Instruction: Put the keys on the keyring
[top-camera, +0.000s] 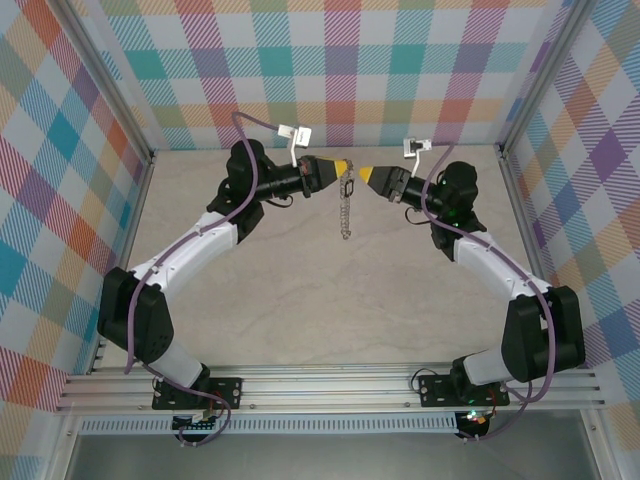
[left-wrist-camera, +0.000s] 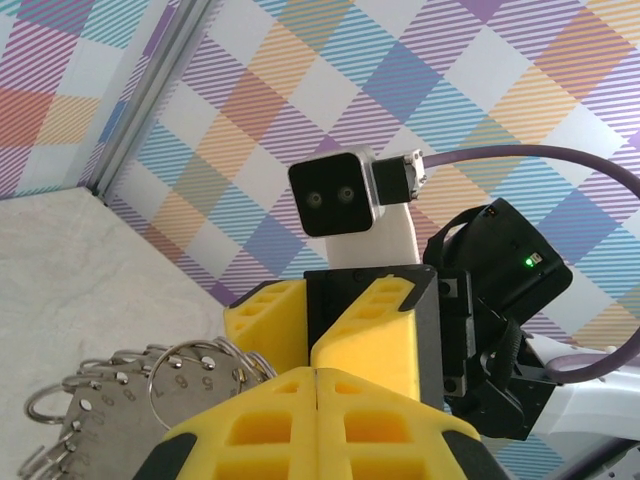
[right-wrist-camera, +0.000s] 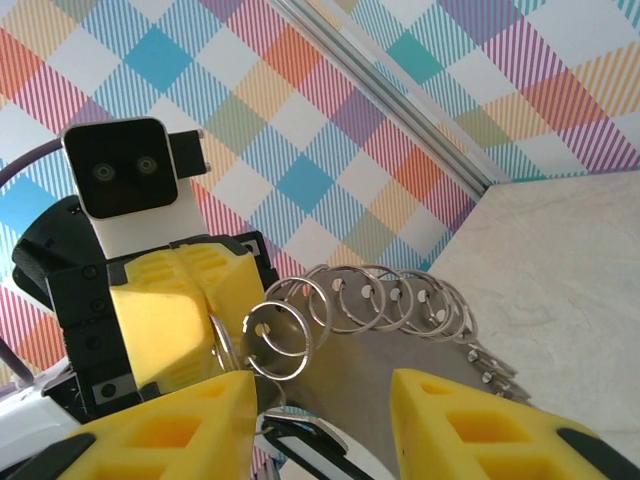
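Right fingers (right-wrist-camera: 470, 425) are framing the shot from below, standing part-way apart, with the keyring (right-wrist-camera: 352, 300) straight ahead and its end loop sitting in the gap. I'm not able to tell whether the pads are biting on anything. A dark sliver (right-wrist-camera: 300, 436) low in the gap could be a key, but it's too cropped to call.

The keyring is reading as a string of split rings on a grey strip. The left gripper (right-wrist-camera: 212, 335) is clamping its top end, jaws fully together. From above, the long axis is running from that pinch toward the near edge, square to the line between the two tips, with the top end pointing at the back wall. I'm not seeing whether the tail is hanging free or touching the table (top-camera: 250, 290).

The left arm is nearer, already on it. The right gripper (top-camera: 368, 173) is sitting just beside the top end, on the right. I'm judging the next move as a short leftward travel across that axis, into the end loop.
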